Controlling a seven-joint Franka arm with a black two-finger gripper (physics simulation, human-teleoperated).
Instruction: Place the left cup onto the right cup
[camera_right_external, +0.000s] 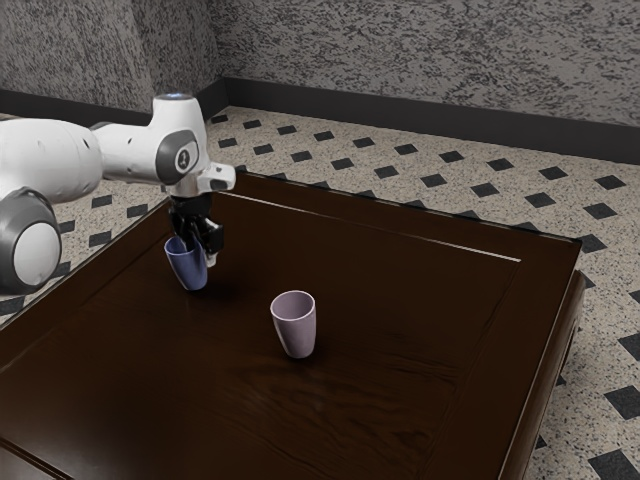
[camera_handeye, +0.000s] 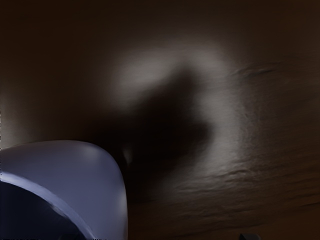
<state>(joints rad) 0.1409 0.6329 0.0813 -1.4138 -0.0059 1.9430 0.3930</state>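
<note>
Dark counter in the foreground, w/ a lilac cup standing upright, mouth up, near its middle. Behind it, toward the ext. view's left, a white arm reaches in. Its black gripper is at the rim of a blue cup, off to the ext. view's right, not yet gripping it. Blue cup is upright, and is either just off the wood or barely on it; can't tell which. Wrist view has that cup's pale-blue wall close under the hand, w/ a dark shadow on the counter beyond. The two cups are well apart, nothing btwn them. Step in hand, by the look of it: grasp not yet made, gripper still lining up with the blue cup, stacking not yet done. Next move prob. calls for bringing the gripper over the blue cup's rim and grasping it, then raising the cup until its base clears the lilac rim. It would then travel toward the ext. view's right and nearer the camera, centre over the lilac mouth, and go down gently before the fingers let go. A rim pinch gives little hold vs. swing, so a slow carry seems wise. Count: 2 cups (1 blue, 1 lilac), 1 arm, 1 gripper, 1 counter, on a tiled floor w/ grey walls behind.
</note>
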